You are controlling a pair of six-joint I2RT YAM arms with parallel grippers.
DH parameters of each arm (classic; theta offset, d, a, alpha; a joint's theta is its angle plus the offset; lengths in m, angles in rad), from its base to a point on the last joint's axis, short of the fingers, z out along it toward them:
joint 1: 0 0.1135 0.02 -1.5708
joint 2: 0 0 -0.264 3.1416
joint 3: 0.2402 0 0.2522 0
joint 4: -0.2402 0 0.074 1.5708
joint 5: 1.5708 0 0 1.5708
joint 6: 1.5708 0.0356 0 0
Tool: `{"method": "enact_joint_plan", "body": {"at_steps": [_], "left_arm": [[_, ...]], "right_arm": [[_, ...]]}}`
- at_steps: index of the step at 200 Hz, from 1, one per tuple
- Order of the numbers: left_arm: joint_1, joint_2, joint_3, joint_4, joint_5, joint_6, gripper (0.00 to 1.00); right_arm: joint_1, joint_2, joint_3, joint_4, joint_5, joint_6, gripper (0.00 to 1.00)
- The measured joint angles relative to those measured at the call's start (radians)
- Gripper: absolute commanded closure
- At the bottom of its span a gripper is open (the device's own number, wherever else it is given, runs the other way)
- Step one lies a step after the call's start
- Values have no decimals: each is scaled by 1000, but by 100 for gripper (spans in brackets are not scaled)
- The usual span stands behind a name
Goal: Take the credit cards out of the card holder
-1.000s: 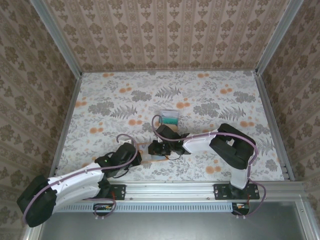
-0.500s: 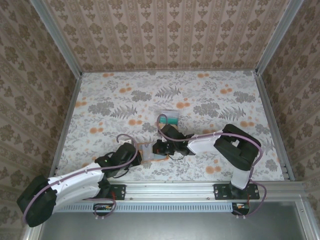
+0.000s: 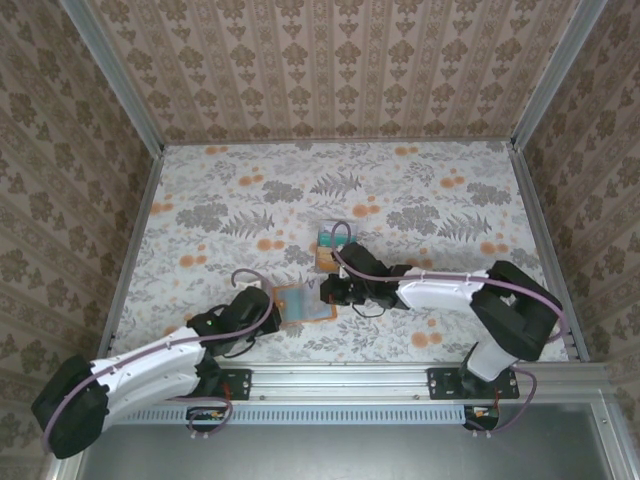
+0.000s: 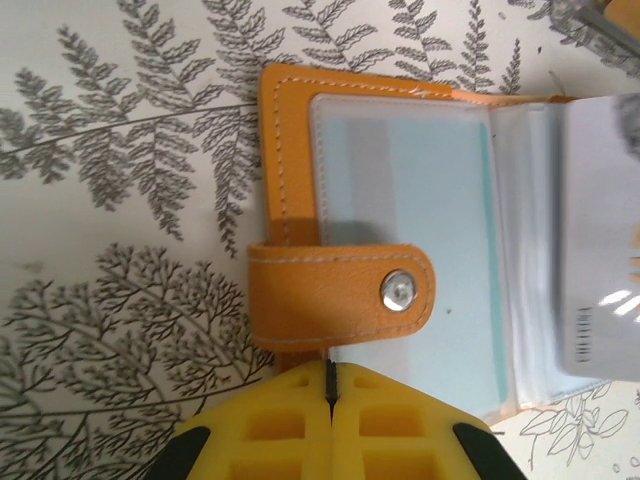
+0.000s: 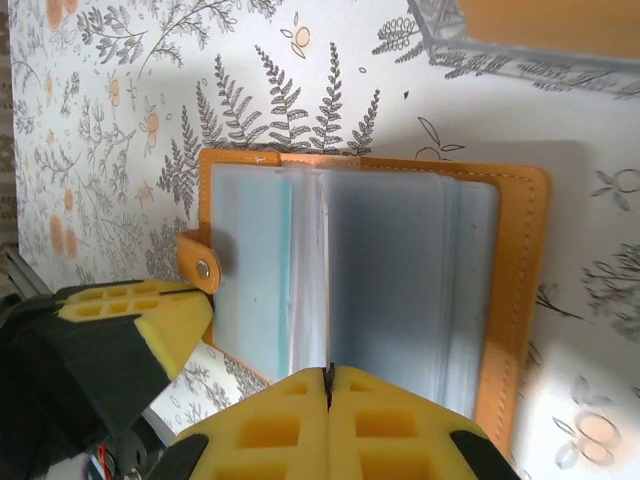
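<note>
Lying open, orange card holder [image 5: 520, 262] shows clear sleeves [image 5: 400, 280].

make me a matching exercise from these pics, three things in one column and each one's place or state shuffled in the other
Things
1. orange bifold leather card holder
2. round silver metal snap
3. flat orange thing

Place or state
A. inside a clear plastic box beyond the holder
B. spread open, clear pockets showing
C. fixed on the orange strap tab

Pairs: 1-B, 2-C, 3-A
</note>
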Motion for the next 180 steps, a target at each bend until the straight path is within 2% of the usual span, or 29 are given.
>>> {"method": "enact_joint_plan", "body": {"at_steps": [15, 30, 58, 75, 100, 116, 143, 180], "left_arm": [[0, -23, 5, -31, 0, 6, 100], [0, -44, 19, -58, 0, 14, 92], [0, -75, 55, -76, 4, 35, 69], [0, -84, 72, -80, 11, 60, 61], [0, -95, 83, -83, 22, 82, 39], [0, -114, 85, -95, 29, 103, 21], [0, -174, 89, -130, 32, 117, 1], [0, -296, 107, -220, 2, 117, 0]], "right_arm": [[-1, -52, 7, -69, 18, -45, 100], [-1, -97, 29, -143, 38, -105, 100], [-3, -177, 123, -298, 97, -261, 100], [-3, -212, 209, -381, 148, -393, 100], [-3, -231, 302, -453, 222, -608, 100], [-3, -231, 328, -481, 274, -757, 100], [-6, -201, 372, -532, 369, -972, 100], [-26, -73, 483, -556, 467, -1182, 100]]}}
